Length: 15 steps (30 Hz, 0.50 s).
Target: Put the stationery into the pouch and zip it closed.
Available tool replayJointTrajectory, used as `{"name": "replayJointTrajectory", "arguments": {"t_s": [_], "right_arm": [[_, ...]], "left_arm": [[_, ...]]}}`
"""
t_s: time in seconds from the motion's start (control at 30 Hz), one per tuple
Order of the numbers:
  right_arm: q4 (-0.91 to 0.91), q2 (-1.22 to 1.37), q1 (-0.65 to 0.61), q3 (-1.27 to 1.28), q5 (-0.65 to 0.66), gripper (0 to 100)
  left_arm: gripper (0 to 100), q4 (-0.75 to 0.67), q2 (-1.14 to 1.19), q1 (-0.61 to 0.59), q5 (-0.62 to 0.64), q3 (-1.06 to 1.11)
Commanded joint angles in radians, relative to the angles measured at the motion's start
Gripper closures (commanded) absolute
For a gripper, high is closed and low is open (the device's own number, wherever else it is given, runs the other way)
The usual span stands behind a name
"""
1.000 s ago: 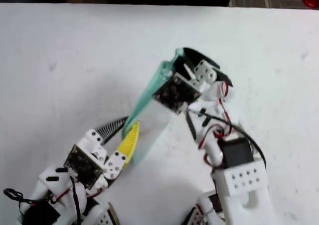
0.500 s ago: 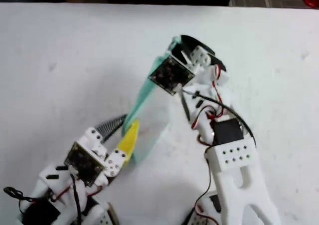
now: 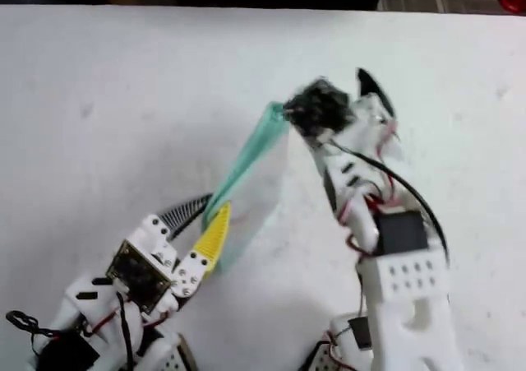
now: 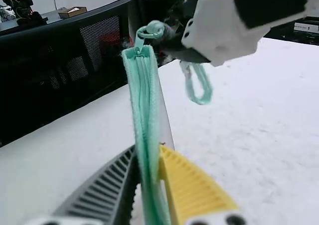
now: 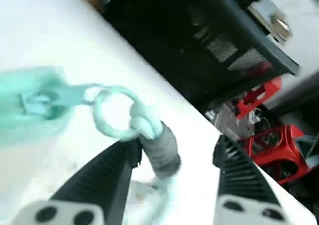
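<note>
White table [image 3: 99, 75] beneath mint pouch [image 3: 251, 173], one end between left fingers [image 3: 214, 233].

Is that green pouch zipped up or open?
Zipped shut: the pouch's teeth meet all along its top edge, and the slider sits at the far end.

White arms [image 3: 404, 293], black servos [image 3: 403, 233], red-and-black wiring [image 3: 353, 239]; the left gripper [image 3: 217, 203] pairs one yellow ribbed finger [image 3: 212, 235] with a grey one.
</note>
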Motion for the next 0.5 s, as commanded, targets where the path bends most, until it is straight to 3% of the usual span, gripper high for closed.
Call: {"name": "replayJointTrajectory", "arguments": {"t_s": [0.0,0.27,0.4,0.47], "right_arm": [[0.163,-0.101,-0.008,-0.143,-0.063,76.8],[0.682,0.050,-0.288,-0.647,-0.210,76.8],[0.928,0.231,-0.320,-0.893,-0.235,76.8],[0.960,0.280,-0.298,-0.942,-0.209,76.8]], "left_arm": [[98,-0.011,0.008,0.008,-0.008,-0.003],[98,-0.009,0.008,0.008,-0.008,0.000],[98,-0.009,0.008,0.008,-0.008,0.003],[98,-0.009,0.008,0.008,-0.008,0.003]]}}
